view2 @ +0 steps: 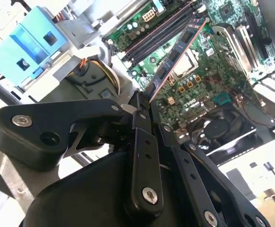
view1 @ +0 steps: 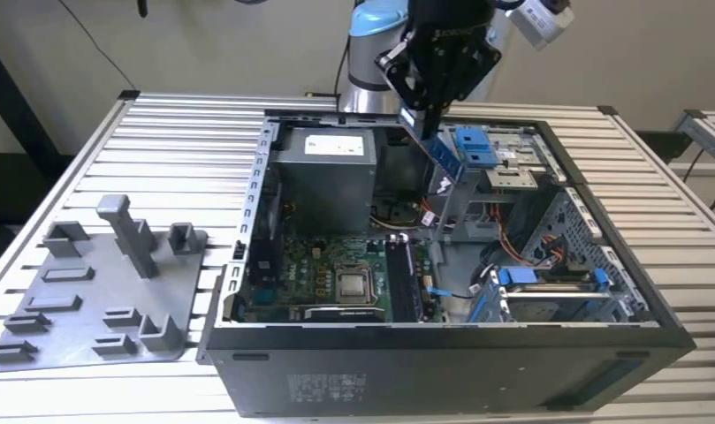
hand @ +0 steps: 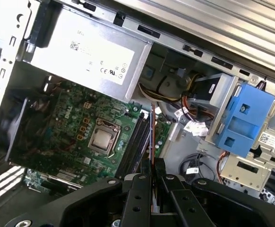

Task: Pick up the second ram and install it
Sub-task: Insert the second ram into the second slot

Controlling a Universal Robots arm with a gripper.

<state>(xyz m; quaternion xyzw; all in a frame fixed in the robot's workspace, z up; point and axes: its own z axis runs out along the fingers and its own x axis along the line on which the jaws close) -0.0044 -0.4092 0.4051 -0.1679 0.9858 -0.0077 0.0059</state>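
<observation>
Exterior view, bkgd: plain pale-beige wall [view1: 216, 44], evenly lit. Hanging down it twd exterior view's left, thin black cable [view1: 95, 42]. Worktop: silver table [view1: 156, 124] of long ribbed metal slats, black caps at 2 far corners, soft glare nr far edge. Dark slanted strut [view1: 10, 97] beside it at exterior view's left. At exterior view's right, apart from it: corner of 2nd slatted table [view1: 711, 132], w/ dark boxy shape [view1: 670, 146] betw the 2, too dim to identify.

Black screw-studded tool [view2: 144, 100], blue-capped arm [view1: 375, 19]
</observation>
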